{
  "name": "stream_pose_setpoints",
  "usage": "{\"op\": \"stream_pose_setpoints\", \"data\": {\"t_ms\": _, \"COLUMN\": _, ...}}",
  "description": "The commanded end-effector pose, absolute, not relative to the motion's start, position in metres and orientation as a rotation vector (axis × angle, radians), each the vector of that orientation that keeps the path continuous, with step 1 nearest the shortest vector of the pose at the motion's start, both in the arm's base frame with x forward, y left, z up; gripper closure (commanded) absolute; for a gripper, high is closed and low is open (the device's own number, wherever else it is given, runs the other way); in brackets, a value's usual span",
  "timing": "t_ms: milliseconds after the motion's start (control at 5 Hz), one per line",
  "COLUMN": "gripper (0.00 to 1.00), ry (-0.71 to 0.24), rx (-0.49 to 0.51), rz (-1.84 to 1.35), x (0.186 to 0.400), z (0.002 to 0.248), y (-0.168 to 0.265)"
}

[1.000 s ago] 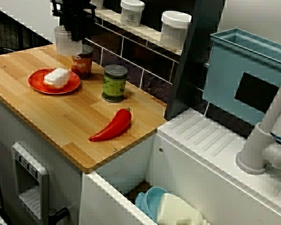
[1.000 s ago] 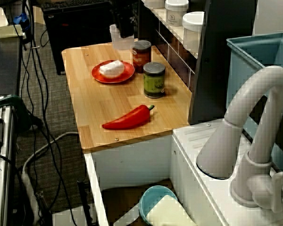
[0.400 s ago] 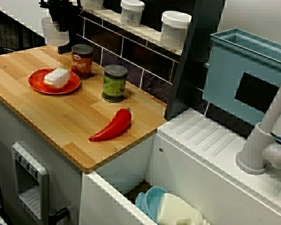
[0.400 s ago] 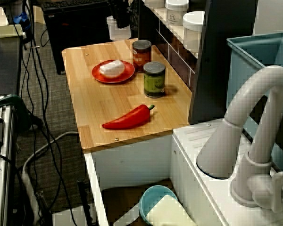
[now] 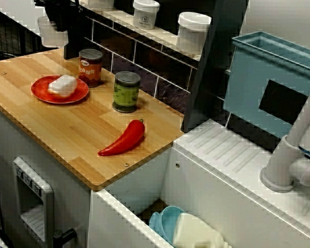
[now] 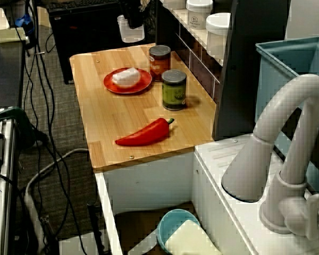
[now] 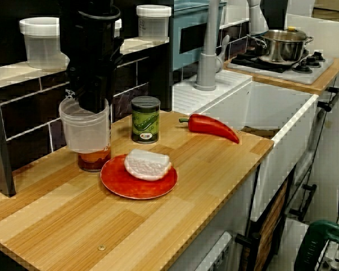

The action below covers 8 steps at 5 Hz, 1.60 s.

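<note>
The clear plastic cup (image 7: 86,129) hangs upright in the air, open side up, above the far end of the wooden tabletop (image 7: 175,220).

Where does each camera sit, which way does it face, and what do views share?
Front view: raised before the sink, facing counter and shelf; tool holding clear cup, top left.
Faucet view: behind the faucet, looking along the counter toward the floor; tool at top.
End view: low at the counter's end, facing sink; tool close.
All share the red pepper.
</note>
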<state>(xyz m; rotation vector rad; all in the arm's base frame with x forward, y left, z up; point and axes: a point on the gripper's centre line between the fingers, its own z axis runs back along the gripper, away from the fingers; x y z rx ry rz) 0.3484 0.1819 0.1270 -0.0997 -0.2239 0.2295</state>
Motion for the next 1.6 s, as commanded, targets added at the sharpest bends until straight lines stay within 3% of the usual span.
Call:
{"op": "stream_pose_setpoints", "data": {"t_ms": 0, "gripper": 1.00, "ry": -0.283, "rx": -0.065, "rz": 0.234, "x": 0.348, "z": 0.129, "y": 0.207}}
{"op": "stream_pose_setpoints", "data": {"t_ms": 1200, "gripper": 1.00, "ry": -0.307, "rx": 0.050, "rz": 0.284, "x": 0.367, "z": 0.089, "y": 0.222}}
{"op": "stream_pose_setpoints", "data": {"t_ms": 1400, "gripper": 0.57, "ry": -0.304, "rx": 0.051, "rz": 0.282, "x": 0.369, "z": 0.089, "y": 0.222}}
